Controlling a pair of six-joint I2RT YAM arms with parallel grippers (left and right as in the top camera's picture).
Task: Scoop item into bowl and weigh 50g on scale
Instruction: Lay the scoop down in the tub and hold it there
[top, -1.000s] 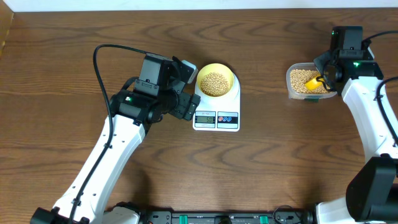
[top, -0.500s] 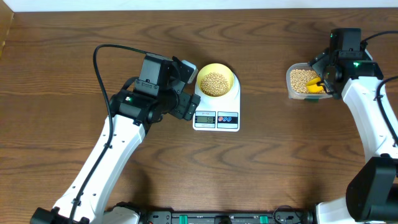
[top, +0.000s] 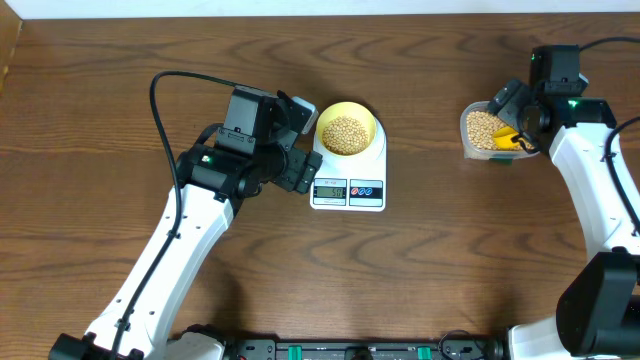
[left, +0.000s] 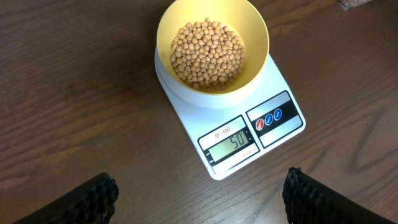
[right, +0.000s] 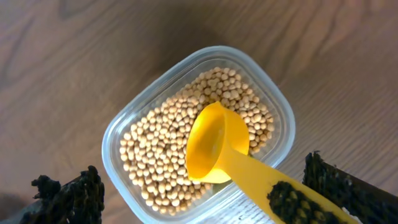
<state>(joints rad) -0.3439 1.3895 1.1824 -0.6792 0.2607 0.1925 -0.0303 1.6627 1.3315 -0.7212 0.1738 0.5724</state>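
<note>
**Overhead view.** The white scale (top: 350, 190) stands on the brown wooden desk (top: 450, 270) near the middle of its far edge. The pale yellow bowl (top: 372, 124) sits on the scale's platform and holds a heap of tan beans (top: 345, 134). The left tool (top: 300, 140) hovers just beside the scale's left side. Toward the far right corner stands a clear plastic tub (top: 467, 131), also filled with beans. A yellow scoop (top: 508, 138) lies at its right side, under the right tool (top: 522, 118).

**Left wrist view.** The bowl (left: 255, 37) rests on the far half of the scale (left: 280, 124), and the beans (left: 206, 55) cover its bottom. The display (left: 235, 144) reads 50. The left tool (left: 200, 186) is spread wide: its dark fingers (left: 93, 199) stand at the lower corners, grasping nothing.

**Right wrist view.** The tub (right: 112, 137) is filled with beans (right: 161, 149). The scoop (right: 214, 146) lies on them, cup empty, its handle running over the tub's rim toward the lower right. The right tool (right: 202, 177) is spread apart, with its fingers (right: 68, 199) well clear of the cup. The handle passes near the right-hand finger, unclamped.
</note>
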